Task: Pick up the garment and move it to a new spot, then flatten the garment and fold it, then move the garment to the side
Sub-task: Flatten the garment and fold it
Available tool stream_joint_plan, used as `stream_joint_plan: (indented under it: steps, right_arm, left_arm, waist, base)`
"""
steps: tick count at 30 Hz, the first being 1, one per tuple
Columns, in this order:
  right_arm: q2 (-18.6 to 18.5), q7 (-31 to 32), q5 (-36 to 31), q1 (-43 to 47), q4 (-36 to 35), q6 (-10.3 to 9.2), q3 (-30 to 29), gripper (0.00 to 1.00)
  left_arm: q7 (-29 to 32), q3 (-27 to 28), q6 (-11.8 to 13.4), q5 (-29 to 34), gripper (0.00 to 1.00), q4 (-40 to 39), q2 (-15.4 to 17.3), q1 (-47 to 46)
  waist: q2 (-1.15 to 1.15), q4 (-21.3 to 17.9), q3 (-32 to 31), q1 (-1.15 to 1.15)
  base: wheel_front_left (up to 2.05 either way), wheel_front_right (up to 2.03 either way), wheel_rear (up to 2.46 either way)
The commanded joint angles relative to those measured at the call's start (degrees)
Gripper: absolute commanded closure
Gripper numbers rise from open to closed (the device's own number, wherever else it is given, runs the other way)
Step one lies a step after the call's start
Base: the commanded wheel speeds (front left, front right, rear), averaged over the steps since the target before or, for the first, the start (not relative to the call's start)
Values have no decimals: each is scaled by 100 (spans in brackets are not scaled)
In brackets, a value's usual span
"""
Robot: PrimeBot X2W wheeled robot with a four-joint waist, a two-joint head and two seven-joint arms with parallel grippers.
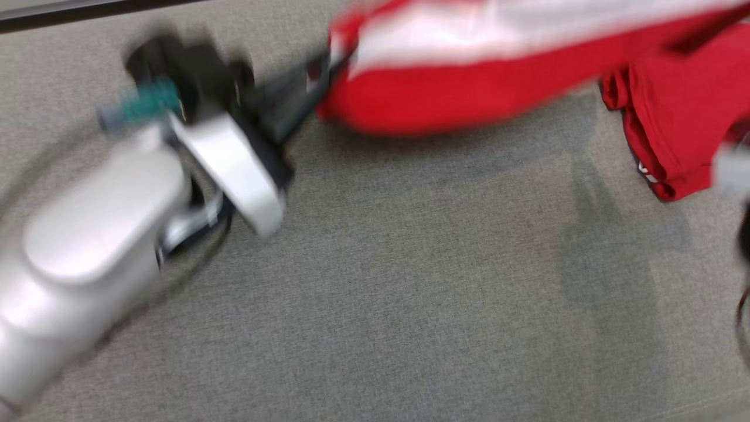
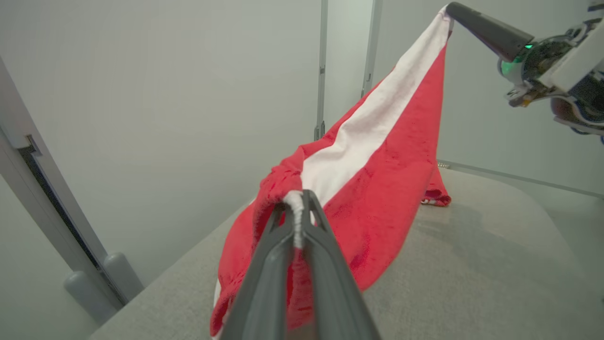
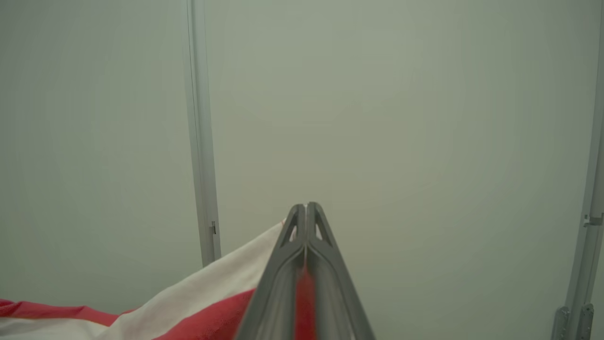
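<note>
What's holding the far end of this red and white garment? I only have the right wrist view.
Observer: The left claw is shut on a bunched, white-edged corner of the garment.
Operator: Is the cloth clear of the surface?
Observer: Yes. It is stretched between the left claw and the right claw, and it hangs clear of the grey table.
Operator: Which end is higher?
Observer: Judged against the table in the left wrist view, the right claw's end sits higher.
</note>
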Motion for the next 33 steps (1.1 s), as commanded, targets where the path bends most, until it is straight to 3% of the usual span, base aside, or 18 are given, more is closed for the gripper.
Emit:
stream_joint_plan:
  steps: [1,5,9,12,20,25,29,33]
  right_arm:
    - [95,-3,44,461,6,0,-15,100]
    - [409,-3,148,1793,-24,0,26,100]
    - [708,-4,291,3026,-170,0,-57,100]
    - [719,-3,303,3330,-318,0,-67,100]
    - [232,-4,516,4286,-1125,-1,154,100]
    - [33,-4,681,4967,-1873,-2,-245,100]
    - [126,123,703,5192,-2305,-1,-730,100]
    - [133,540,550,4766,-2146,0,-939,100]
  left_arm:
    - [-51,-124,-1,51,100,-51,57,330]
    - [-69,2,0,518,100,-366,287,1504]
    - [-72,599,164,1246,100,-824,442,3071]
    - [-71,818,268,1437,100,-998,514,3570]
    - [-72,1340,599,1767,100,-1608,891,4815]
    - [-72,1430,669,1628,100,-2084,1068,5200]
    - [-72,1622,578,1321,100,-2342,759,5210]
    - [-73,1689,330,1023,100,-2161,283,4926]
  waist:
    - [0,79,-101,0]
    - [0,110,-240,0]
    - [0,138,-511,0]
    - [0,157,-597,0]
    - [0,405,-863,0]
    - [0,557,-932,0]
    - [0,658,-961,0]
    - [0,770,-974,0]
  base:
    - [0,0,0]
    - [0,0,0]
    - [0,0,0]
    - [0,0,0]
    - [0,0,0]
    - [0,0,0]
    - [0,0,0]
    - [0,0,0]
